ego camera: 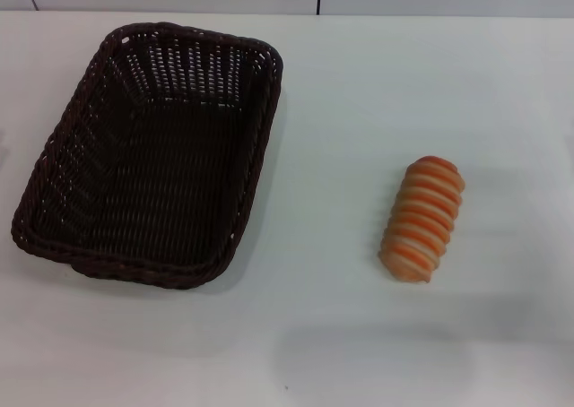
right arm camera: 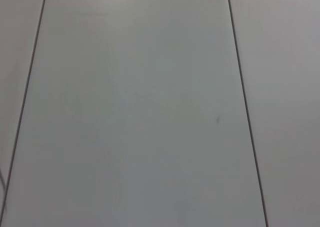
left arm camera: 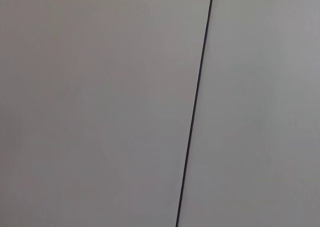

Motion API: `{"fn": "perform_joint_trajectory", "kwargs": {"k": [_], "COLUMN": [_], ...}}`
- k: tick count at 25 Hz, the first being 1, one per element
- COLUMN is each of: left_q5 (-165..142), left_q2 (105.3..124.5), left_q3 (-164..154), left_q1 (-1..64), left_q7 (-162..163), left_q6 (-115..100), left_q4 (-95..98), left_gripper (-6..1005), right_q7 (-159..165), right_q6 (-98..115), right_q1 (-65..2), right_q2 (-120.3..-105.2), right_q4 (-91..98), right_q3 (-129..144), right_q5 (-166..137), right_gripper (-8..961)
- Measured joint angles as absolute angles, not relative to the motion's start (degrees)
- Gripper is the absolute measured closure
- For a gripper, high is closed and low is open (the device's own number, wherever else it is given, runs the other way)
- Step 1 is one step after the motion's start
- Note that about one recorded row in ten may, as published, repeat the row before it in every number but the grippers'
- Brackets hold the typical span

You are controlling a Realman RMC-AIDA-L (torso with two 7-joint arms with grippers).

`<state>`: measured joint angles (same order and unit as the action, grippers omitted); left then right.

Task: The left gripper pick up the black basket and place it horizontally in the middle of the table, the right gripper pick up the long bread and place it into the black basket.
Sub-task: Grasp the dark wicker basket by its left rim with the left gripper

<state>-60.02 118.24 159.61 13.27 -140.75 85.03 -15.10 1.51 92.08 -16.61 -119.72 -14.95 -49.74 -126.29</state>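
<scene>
The basket is lying lengthwise on the bench's left, nearer the left arm; neither gripper is showing, so the state of the fingers cannot be told.

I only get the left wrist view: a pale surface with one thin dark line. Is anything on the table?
Observer: Yes. The head view shows a large rectangular dark woven wicker basket on the robot's left part of the plain white table.
Operator: Anything inside it?
Observer: Nothing. A striped orange-and-cream long bread lies apart, on the robot's right.
Operator: Grippers nearby?
Observer: The left gripper and the right gripper show in no view.
</scene>
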Motion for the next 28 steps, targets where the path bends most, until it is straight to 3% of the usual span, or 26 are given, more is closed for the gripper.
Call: {"fn": "perform_joint_trajectory", "kwargs": {"k": [17, 28], "left_q5": [-60.3, -74.6], "left_q2": [118.1, 118.12], "left_q3": [159.08, 150.73], "left_q1": [13.32, 11.34], "left_q7": [-135.96, -95.51], "left_q6": [85.67, 83.21], "left_q4": [-15.5, -45.5], "left_gripper": [191, 195], "right_q7": [1.7, 1.41], "right_q6": [92.12, 92.27], "right_q1": [-16.32, -15.89], "right_q2": [-119.7, -119.7], "right_q4": [-15.08, -16.0], "right_q3": [-49.74, -49.75], "right_q5": [-126.39, -126.18], "right_gripper": [302, 303]}}
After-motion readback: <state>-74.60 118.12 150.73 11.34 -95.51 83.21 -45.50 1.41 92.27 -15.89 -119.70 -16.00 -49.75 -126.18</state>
